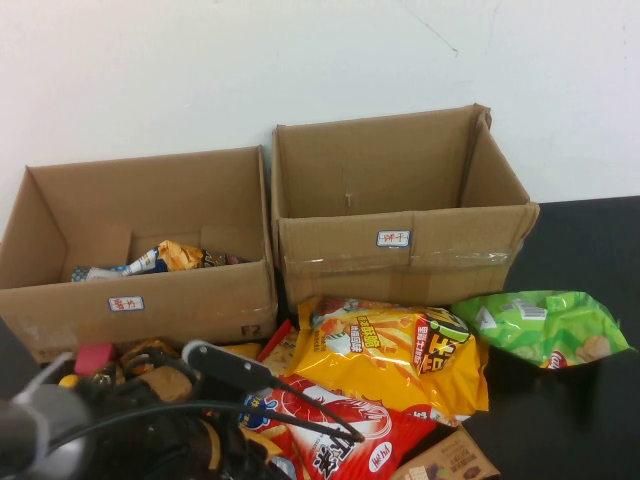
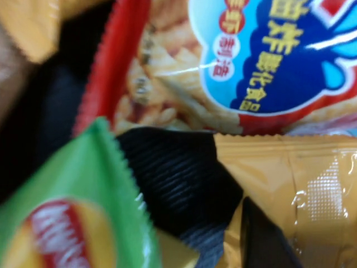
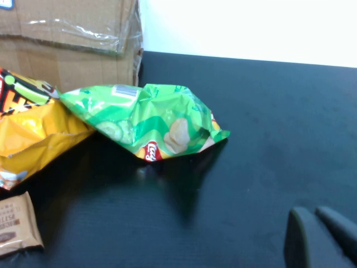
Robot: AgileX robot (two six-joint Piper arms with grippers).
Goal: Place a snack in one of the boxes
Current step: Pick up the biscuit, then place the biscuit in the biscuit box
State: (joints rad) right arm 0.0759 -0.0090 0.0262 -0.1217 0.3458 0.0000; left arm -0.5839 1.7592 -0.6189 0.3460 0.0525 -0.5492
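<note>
A pile of snacks lies in front of two cardboard boxes: a yellow bag (image 1: 395, 350), a red bag (image 1: 335, 430), a green crisp bag (image 1: 540, 325) and a brown packet (image 1: 450, 462). The left box (image 1: 140, 300) holds a few snacks; the right box (image 1: 400, 250) looks empty. My left gripper (image 1: 340, 430) is low over the pile at the front left. In its wrist view it is open (image 2: 304, 223) over an orange packet (image 2: 290, 173), with one dark finger (image 2: 265, 237) showing. My right gripper (image 3: 310, 212) is shut and empty above the bare table, apart from the green bag (image 3: 156, 120).
The left wrist view also shows a red-edged bag with a blue label (image 2: 234, 61) and a small green packet (image 2: 78, 212). The black table (image 1: 590, 420) stretches to the right of the pile. A white wall stands behind the boxes. My right arm is out of the high view.
</note>
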